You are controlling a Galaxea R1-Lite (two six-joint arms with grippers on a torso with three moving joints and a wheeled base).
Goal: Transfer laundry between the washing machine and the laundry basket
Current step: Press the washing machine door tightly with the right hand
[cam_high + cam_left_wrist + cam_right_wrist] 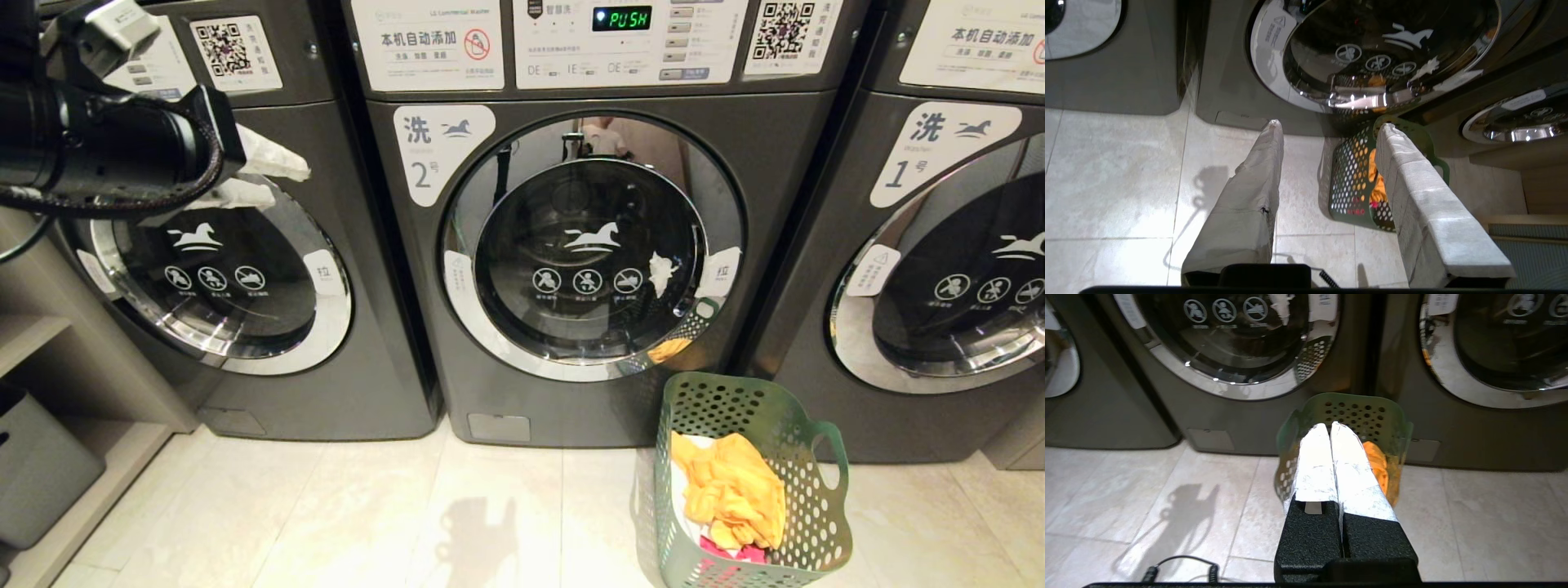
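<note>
The laundry is lying in the laundry basket (804, 490), an orange-yellow garment (731, 498) being heaped over a red-pink one (735, 553). The basket is being kept upright on the floor (367, 506), just before the washing machine (571, 408), at the lower right of its closed door (592, 245). The left hand (277, 180) is being held spread and empty, high before the neighbouring machine (359, 327). The right hand (1329, 426) is being held pressed together, empty, near the basket.
</note>
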